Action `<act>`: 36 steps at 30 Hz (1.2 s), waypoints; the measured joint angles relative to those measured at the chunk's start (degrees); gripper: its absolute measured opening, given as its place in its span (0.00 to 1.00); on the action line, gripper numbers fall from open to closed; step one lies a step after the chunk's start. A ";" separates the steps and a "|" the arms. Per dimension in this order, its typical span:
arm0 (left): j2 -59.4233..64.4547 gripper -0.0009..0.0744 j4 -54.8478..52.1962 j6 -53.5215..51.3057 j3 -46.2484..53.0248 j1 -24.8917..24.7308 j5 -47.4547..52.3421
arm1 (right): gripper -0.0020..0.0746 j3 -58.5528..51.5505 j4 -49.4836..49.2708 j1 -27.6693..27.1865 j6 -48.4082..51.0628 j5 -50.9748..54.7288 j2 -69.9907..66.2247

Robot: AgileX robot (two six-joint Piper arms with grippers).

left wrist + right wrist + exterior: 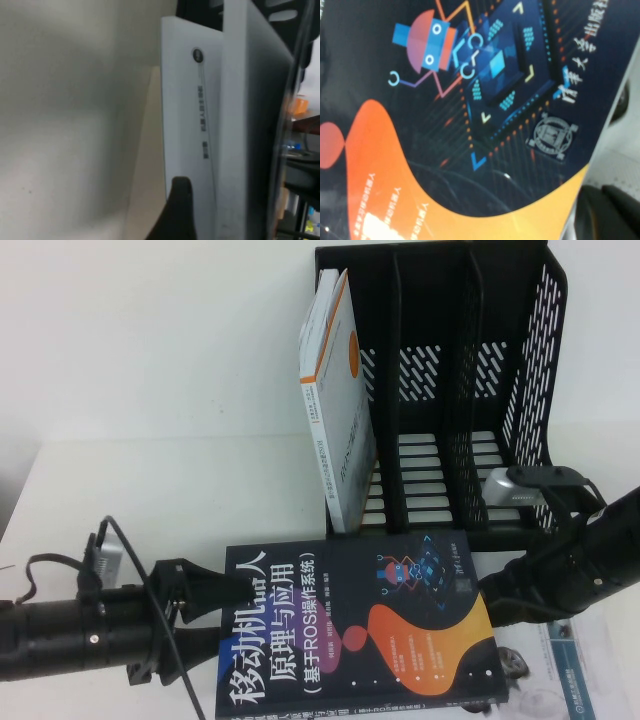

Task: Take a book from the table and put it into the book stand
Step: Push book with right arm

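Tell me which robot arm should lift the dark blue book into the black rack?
Probably both: the left gripper sits at the dark navy book's left edge, the right gripper at its opposite edge, nearer the black slotted book stand.

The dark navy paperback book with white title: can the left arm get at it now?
Probably yes. The left end effector is already at the left edge of the dark navy paperback book, and nothing stands between them. The right end effector is at the opposite edge.

Navy book (365, 625) with orange blobs; black perforated book stand (440, 390).
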State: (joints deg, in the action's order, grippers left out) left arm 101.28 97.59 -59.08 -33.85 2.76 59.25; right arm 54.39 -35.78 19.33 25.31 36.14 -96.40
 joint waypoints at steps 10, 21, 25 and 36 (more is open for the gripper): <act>3.28 0.83 0.64 -2.36 -0.27 -0.48 2.33 | 0.02 0.11 -0.13 0.00 0.96 0.42 -0.02; 8.99 0.83 0.74 -4.02 -0.31 -1.09 5.40 | 0.02 0.56 -0.42 0.00 2.36 1.23 -0.68; 9.02 0.83 0.74 -4.28 -0.31 -1.09 5.63 | 0.02 0.56 -0.42 0.00 2.49 1.36 -0.79; 9.02 0.83 0.74 -4.92 -0.40 -1.09 5.76 | 0.02 0.69 -3.89 -0.12 7.45 2.19 -1.92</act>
State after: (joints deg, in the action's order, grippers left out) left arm 110.30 98.34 -63.99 -34.24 1.67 65.01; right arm 55.08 -39.67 19.21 32.75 38.32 -98.32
